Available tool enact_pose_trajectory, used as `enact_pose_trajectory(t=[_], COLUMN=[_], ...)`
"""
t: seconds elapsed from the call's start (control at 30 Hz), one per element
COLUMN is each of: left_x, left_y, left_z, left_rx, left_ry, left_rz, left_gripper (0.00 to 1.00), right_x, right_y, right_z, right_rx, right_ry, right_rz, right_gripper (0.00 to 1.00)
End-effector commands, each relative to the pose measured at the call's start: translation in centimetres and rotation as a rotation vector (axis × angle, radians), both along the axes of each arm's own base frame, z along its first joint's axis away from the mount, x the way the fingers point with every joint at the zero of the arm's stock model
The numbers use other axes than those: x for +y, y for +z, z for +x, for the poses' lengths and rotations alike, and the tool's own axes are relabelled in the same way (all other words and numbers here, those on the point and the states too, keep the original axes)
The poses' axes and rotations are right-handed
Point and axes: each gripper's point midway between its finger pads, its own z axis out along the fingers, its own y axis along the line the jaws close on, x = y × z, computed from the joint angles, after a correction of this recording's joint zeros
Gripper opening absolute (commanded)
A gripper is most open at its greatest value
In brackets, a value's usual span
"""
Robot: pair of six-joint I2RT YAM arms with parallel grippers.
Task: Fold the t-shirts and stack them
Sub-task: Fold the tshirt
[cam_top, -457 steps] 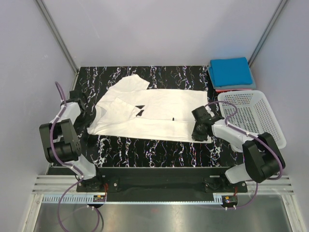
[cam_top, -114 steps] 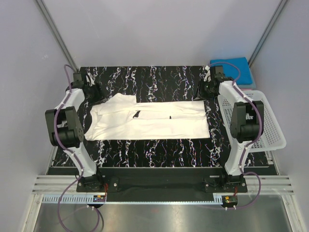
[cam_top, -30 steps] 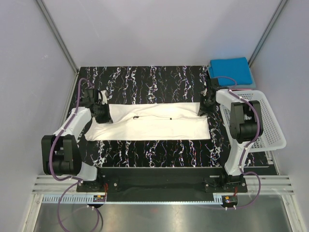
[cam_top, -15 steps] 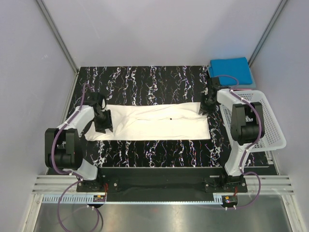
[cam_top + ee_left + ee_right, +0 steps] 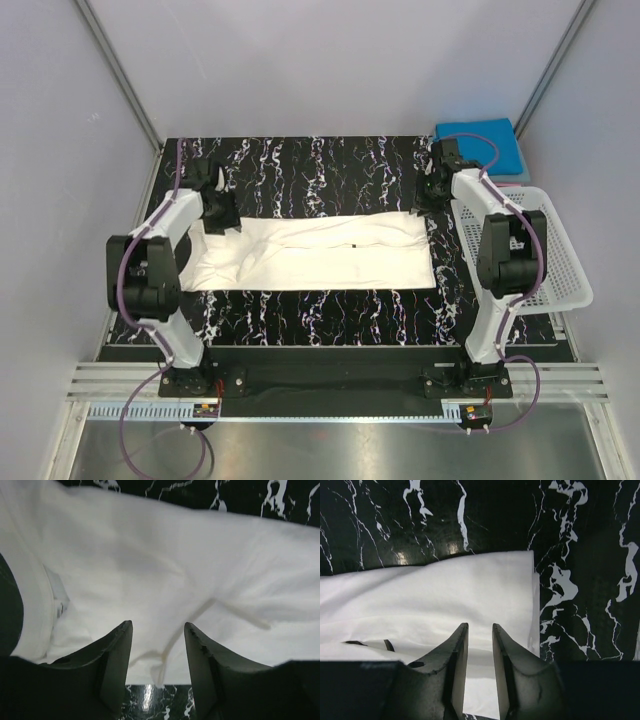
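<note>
Currently white tee (image 5: 330, 250) lies beneath both parted, empty jaws: L by collar, R by hem.

The spread t-shirt (image 5: 330, 250) lies flat on the surface (image 5: 300, 165) between the 2 claws. The left claw (image 5: 218, 205) stands over its far left end, the right claw (image 5: 428, 195) over its far right corner. Behind and right of the right claw sits the folded stack (image 5: 478, 148); the basket (image 5: 520, 195) lies to that claw's right, nearer.

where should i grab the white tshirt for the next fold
Probably the far long edge, pinched near its ends from above: the white t-shirt lies flat as a long left-to-right strip, so that edge folds over toward the front.
</note>
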Motion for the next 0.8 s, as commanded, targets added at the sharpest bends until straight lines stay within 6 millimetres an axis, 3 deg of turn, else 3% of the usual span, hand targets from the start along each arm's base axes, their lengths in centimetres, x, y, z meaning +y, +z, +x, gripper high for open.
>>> enact_pose_trajectory(t=[0.0, 0.07, 0.1, 0.13, 0.43, 0.63, 0.77], left_x=[0.7, 1.0, 1.0, 1.3, 7.2, 7.6, 5.0], left_y=[0.5, -1.5, -1.3, -2.7, -7.2, -6.6, -4.9], left_z=[4.7, 5.6, 6.4, 6.6, 9.0, 10.8, 12.5], left_rx=[-0.061, -0.009, -0.014, 0.019, 0.091, 0.046, -0.006], left_ry=[0.027, 0.031, 0.034, 0.044, 0.27, 0.312, 0.232], left_rz=[0.042, 0.054, 0.053, 0.06, 0.125, 0.099, -0.042], left_gripper=[0.5, 0.5, 0.5, 0.49, 0.46, 0.46, 0.51], right_x=[0.7, 0.8, 0.5, 0.4, -3.9, -4.5, -4.5], right_y=[-0.4, -1.9, -2.3, -3.1, -5.9, -6.9, -5.5], right_z=[1.1, 1.5, 1.7, 2.0, 4.7, 5.9, 7.3], right_rx=[0.013, 0.038, 0.043, 0.057, 0.039, 0.022, -0.027], right_ry=[0.004, 0.003, 0.0, 0.0, -0.121, -0.127, -0.114], right_rz=[0.015, 0.008, -0.004, -0.012, -0.239, -0.283, -0.287], right_gripper=[0.33, 0.32, 0.32, 0.31, 0.27, 0.27, 0.29])
